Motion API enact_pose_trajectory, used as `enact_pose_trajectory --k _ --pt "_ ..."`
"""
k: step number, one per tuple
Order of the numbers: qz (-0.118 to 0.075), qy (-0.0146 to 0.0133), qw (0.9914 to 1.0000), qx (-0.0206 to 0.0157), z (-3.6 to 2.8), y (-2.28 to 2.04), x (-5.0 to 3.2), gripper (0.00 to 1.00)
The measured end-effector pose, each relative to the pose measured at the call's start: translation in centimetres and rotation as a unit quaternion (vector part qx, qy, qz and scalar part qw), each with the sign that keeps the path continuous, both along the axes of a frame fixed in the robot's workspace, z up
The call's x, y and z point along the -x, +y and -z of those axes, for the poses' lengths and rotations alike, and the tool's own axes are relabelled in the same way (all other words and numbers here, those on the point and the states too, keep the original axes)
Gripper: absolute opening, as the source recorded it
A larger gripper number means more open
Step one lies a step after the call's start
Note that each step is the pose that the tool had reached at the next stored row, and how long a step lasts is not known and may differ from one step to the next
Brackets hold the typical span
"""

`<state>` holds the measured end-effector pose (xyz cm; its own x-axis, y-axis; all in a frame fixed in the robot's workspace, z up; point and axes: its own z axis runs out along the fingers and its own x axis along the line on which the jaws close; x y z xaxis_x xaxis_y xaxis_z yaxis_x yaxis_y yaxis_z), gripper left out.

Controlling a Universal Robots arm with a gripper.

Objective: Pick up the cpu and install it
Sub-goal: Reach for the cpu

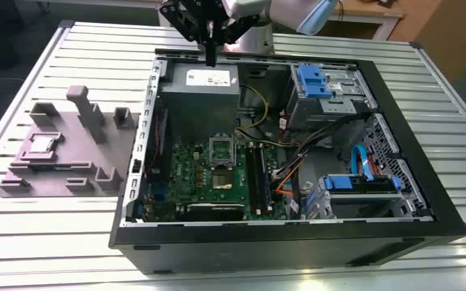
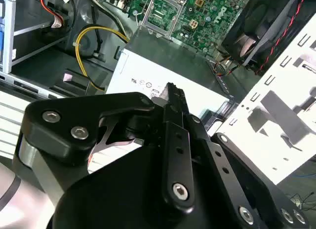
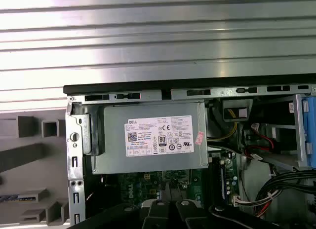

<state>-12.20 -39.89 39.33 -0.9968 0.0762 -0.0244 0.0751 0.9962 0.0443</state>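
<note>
The cpu, a small silver-grey square, lies in a recess of the purple holder on the table, at the exterior view's left of the open computer case. My gripper hangs above the far edge of the case, over the grey power supply box, well away from the cpu. Its black fingers are pressed together, shut, with nothing between them. The motherboard's metal-framed socket lies in the case in front of the box; the second wrist view shows that socket too.
The green motherboard carries long black memory sticks. Drive cages with blue latches and bundled cables fill the case's right side. A yellow cable loops beside the power supply. The table is ribbed metal.
</note>
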Motion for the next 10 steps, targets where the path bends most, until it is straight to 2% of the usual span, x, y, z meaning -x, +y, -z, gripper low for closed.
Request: enact_pose_trajectory --k 10 --pt "0.000 0.0000 1.00000 0.0000 0.00 0.00 0.18 0.10"
